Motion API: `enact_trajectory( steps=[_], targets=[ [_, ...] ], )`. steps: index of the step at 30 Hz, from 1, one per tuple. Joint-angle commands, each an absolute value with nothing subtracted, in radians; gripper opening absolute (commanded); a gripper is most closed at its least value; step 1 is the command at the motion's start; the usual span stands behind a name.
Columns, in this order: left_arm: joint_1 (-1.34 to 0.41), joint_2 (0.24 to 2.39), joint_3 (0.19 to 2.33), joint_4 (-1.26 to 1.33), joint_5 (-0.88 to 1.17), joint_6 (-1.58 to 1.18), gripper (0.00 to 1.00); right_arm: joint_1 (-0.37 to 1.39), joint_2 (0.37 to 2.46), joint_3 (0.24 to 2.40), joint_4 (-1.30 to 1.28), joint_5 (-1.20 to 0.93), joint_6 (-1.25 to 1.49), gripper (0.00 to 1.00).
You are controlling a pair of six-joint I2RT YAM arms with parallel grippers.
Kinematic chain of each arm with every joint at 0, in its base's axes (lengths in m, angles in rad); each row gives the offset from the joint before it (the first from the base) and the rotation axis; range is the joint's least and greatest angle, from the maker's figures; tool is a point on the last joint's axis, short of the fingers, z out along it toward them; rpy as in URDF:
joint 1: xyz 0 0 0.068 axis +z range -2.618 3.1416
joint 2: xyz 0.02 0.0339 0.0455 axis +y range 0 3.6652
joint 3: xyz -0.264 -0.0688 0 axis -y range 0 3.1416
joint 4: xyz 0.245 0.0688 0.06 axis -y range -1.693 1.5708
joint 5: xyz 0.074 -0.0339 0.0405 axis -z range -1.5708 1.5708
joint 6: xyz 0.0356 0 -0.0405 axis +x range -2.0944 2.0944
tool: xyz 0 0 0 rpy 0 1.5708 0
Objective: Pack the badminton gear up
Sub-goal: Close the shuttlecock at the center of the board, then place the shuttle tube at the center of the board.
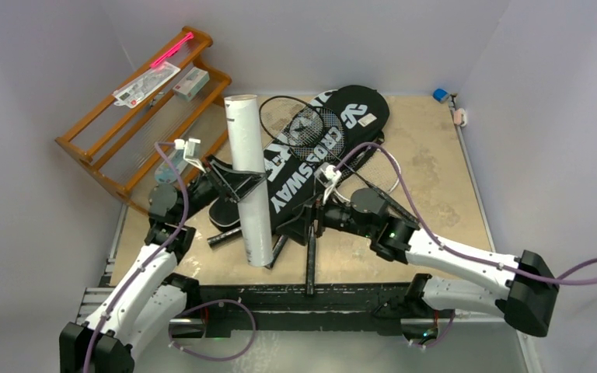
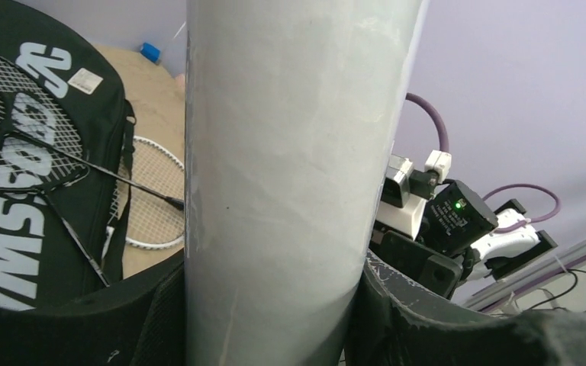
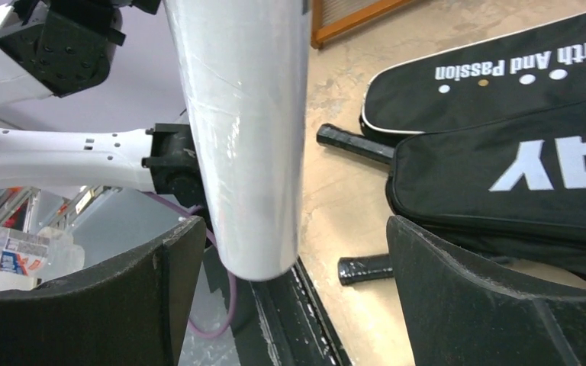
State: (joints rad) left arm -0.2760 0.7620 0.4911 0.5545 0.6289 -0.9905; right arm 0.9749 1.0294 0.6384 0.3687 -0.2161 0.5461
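The long white tube (image 1: 250, 183) stands tilted above the table's near left, and my left gripper (image 1: 237, 185) is shut on its middle. In the left wrist view the tube (image 2: 275, 152) fills the gap between both pads. My right gripper (image 1: 309, 223) is open just right of the tube's lower end; the tube's end (image 3: 252, 191) hangs just beyond its wide-apart fingers (image 3: 465, 305), touching neither. Two black covers lie overlapped, the "CROSSWAY" one (image 1: 305, 172) in front of the "Youth And Passion" one (image 1: 354, 109). Rackets (image 1: 303, 124) rest on them. Black handles (image 1: 311, 264) stick out toward the front edge.
The orange-brown wooden rack (image 1: 136, 124) stands at the back left with small packets (image 1: 146, 84) and a pink stick (image 1: 172, 48) on it. A small blue object (image 1: 441, 95) sits in the back right corner. A black rail (image 1: 295, 299) runs along the table's near edge.
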Motion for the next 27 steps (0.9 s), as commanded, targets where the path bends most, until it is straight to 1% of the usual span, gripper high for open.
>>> enact_trajectory(
  steps=[1, 5, 9, 11, 12, 14, 15, 16, 17, 19, 21, 23, 25, 27],
  targets=[
    [-0.311, 0.782, 0.473, 0.765, 0.605, -1.111, 0.31, 1.019, 1.112, 0.753, 0.496, -0.196, 0.541, 0.88],
    [-0.372, 0.808, 0.434, 0.896, 0.567, -1.140, 0.31, 1.062, 1.203, 0.829, 0.542, -0.194, 0.539, 0.85],
    [-0.421, 0.821, 0.435, 0.903, 0.538, -1.106, 0.32, 1.071, 1.253, 0.865, 0.575, -0.189, 0.548, 0.83],
    [-0.427, 0.829, 0.435, 0.920, 0.537, -1.112, 0.33, 1.071, 1.265, 0.873, 0.566, -0.168, 0.550, 0.76],
    [-0.429, 0.834, 0.434, 0.931, 0.538, -1.117, 0.34, 1.071, 1.265, 0.876, 0.550, -0.149, 0.547, 0.70],
    [-0.430, 0.835, 0.438, 0.936, 0.541, -1.121, 0.41, 1.071, 1.255, 0.876, 0.509, -0.099, 0.531, 0.62],
    [-0.430, 0.829, 0.440, 0.923, 0.541, -1.116, 0.53, 1.072, 1.236, 0.873, 0.488, -0.048, 0.522, 0.55],
    [-0.430, 0.819, 0.446, 0.892, 0.535, -1.104, 0.62, 1.071, 1.217, 0.868, 0.447, -0.018, 0.519, 0.51],
    [-0.429, 0.802, 0.457, 0.832, 0.525, -1.070, 0.67, 1.072, 1.190, 0.862, 0.380, 0.005, 0.522, 0.48],
    [-0.429, 0.758, 0.507, 0.626, 0.471, -0.984, 0.72, 1.070, 1.128, 0.858, 0.271, 0.123, 0.498, 0.44],
    [-0.429, 0.718, 0.583, 0.368, 0.384, -0.870, 0.74, 1.067, 1.069, 0.864, 0.144, 0.256, 0.439, 0.40],
    [-0.429, 0.691, 0.654, 0.138, 0.309, -0.769, 0.76, 1.055, 1.025, 0.885, 0.015, 0.386, 0.390, 0.38],
    [-0.429, 0.668, 0.718, -0.004, 0.246, -0.687, 0.78, 1.033, 0.997, 0.902, -0.110, 0.502, 0.336, 0.36],
    [-0.430, 0.645, 0.751, -0.084, 0.208, -0.625, 0.80, 0.992, 0.985, 0.919, -0.192, 0.603, 0.262, 0.36]
  ],
)
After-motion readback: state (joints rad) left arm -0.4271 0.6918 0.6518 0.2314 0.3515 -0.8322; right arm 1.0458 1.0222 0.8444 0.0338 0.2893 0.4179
